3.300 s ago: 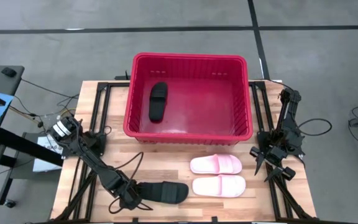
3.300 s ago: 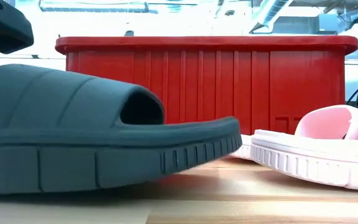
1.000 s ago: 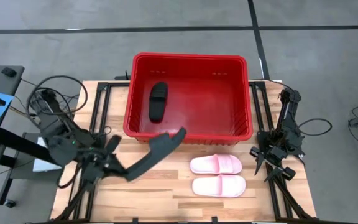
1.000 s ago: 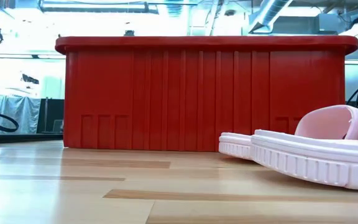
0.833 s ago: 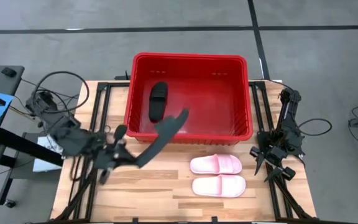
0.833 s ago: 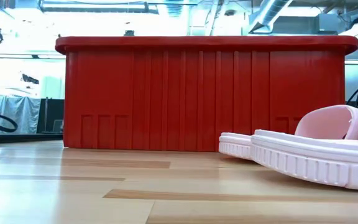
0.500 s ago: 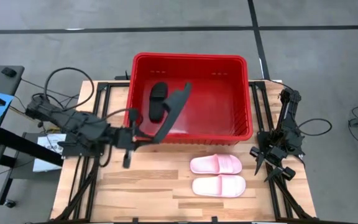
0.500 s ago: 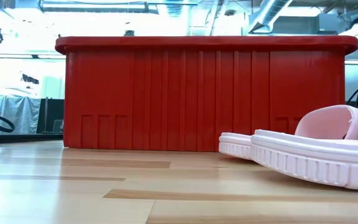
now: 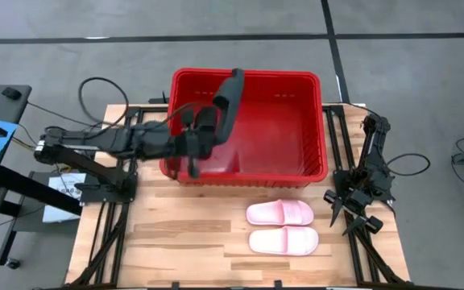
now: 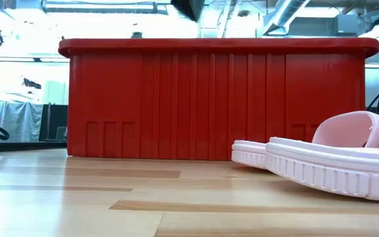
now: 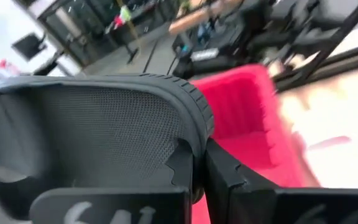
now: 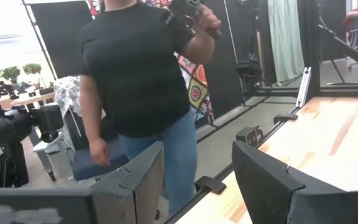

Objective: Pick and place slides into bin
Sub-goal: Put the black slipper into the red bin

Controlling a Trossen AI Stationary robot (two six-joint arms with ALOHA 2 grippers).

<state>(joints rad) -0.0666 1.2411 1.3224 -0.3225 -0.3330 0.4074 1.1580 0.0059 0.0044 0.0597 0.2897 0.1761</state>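
Wooden table (image 9: 192,234) on grey floor; left gripper (image 9: 202,133) clamps a black sandal (image 9: 227,105) above the red bin (image 9: 296,173); right gripper (image 9: 359,211) parted, empty.

Red bin (image 9: 316,121): open top, its left half blocked by the left gripper (image 9: 202,135) clamping a raised black slide (image 9: 229,103); the right half is clear. At 6 o'clock of the bin, two pink slides (image 9: 282,226) occupy the wooden table (image 9: 184,242), with bare boards at their 9 o'clock.
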